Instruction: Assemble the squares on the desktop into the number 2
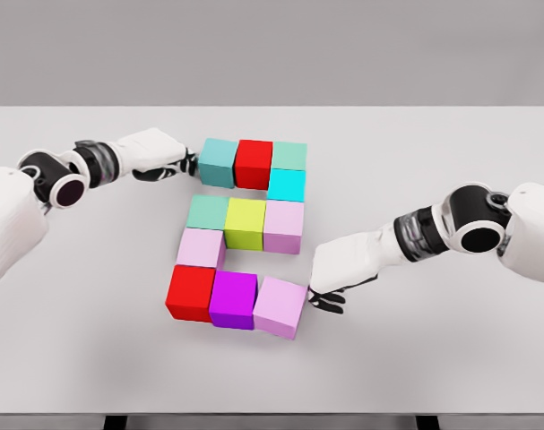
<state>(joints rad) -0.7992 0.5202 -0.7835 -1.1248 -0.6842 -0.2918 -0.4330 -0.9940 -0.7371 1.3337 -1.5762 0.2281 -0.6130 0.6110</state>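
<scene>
The cubes form a nearly finished 2 at the middle of the tabletop [451, 134]. The left hand [168, 159], fingers loosely curled and holding nothing, touches the teal cube [218, 162] at the top row's left end. The right hand [330, 282], equally empty, sits against the skewed pink cube [281, 306] at the bottom row's right end. Squaring that cube looks like the remaining step.

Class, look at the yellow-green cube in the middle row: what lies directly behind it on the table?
Behind the yellow-green cube is a small patch of bare table, then the red cube of the top row. Nothing sits on top of it.
</scene>
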